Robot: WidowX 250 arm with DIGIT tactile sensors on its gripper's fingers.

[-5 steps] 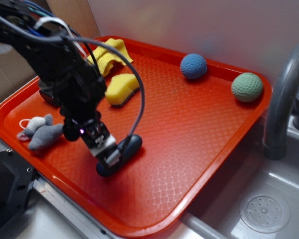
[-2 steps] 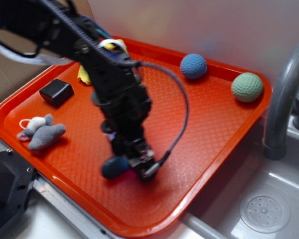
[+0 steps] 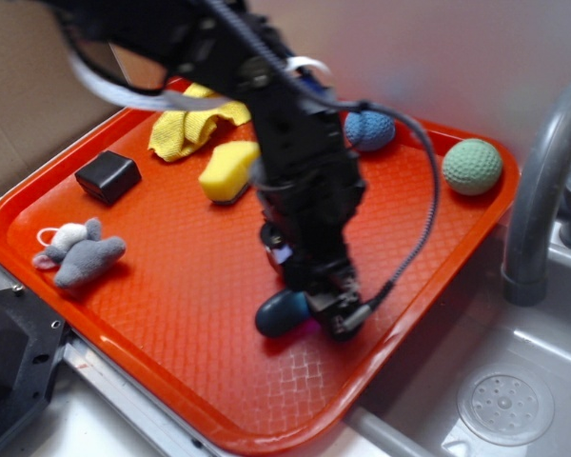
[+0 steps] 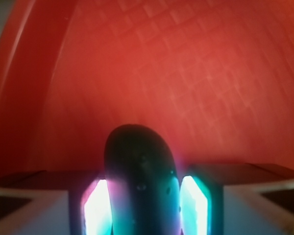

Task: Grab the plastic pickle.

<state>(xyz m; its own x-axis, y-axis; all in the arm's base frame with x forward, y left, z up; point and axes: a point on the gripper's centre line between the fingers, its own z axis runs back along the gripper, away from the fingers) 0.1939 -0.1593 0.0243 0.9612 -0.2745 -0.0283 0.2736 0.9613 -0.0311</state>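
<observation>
We see gripper (image 3: 331, 309) clenched on plastic pickle (image 4: 139, 183), pads tight against both flanks, low over near right part of red tray (image 3: 295, 424). Grab step looks done; next move calls for lifting without slackening grip. Count, near to far: 1 pickle, 1 toy mouse (image 3: 79, 253), 1 black block (image 3: 108, 176), 1 yellow sponge (image 3: 227, 171), 1 yellow cloth (image 3: 192, 129), 2 balls.

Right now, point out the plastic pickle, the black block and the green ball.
plastic pickle (image 3: 282, 313): exterior view, on its rounded free end sticking out left of the fingers.
black block (image 3: 108, 176): exterior view, on its top face.
green ball (image 3: 472, 167): exterior view, on the middle of its dimpled surface.
</observation>
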